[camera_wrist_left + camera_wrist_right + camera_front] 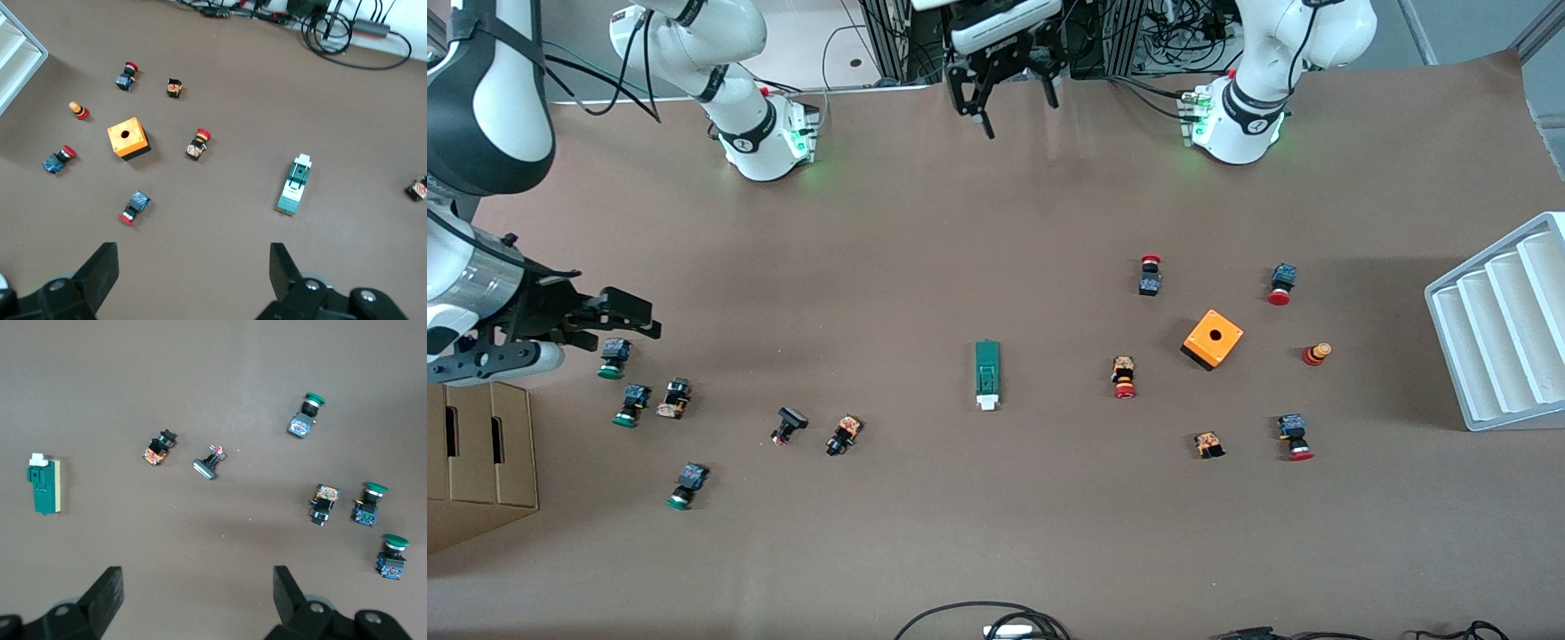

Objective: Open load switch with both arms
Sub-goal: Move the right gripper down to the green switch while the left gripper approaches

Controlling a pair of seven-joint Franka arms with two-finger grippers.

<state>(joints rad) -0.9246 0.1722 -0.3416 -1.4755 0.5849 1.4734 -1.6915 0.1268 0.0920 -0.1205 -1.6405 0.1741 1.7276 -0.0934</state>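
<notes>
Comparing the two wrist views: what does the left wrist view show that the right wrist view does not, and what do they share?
Only the left wrist view shows the orange box, red-capped push-buttons around it, and the white tray's corner. Only the right wrist view shows the green-capped push-buttons. Both show the load switch lying untouched on the brown table, and each arm's own gripper, left gripper and right gripper, open above it.

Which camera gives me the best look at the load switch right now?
Left wrist view: the load switch appears largest, its white lever clear. Right wrist view has it near the frame's edge; front view shows it small, mid-table.
</notes>
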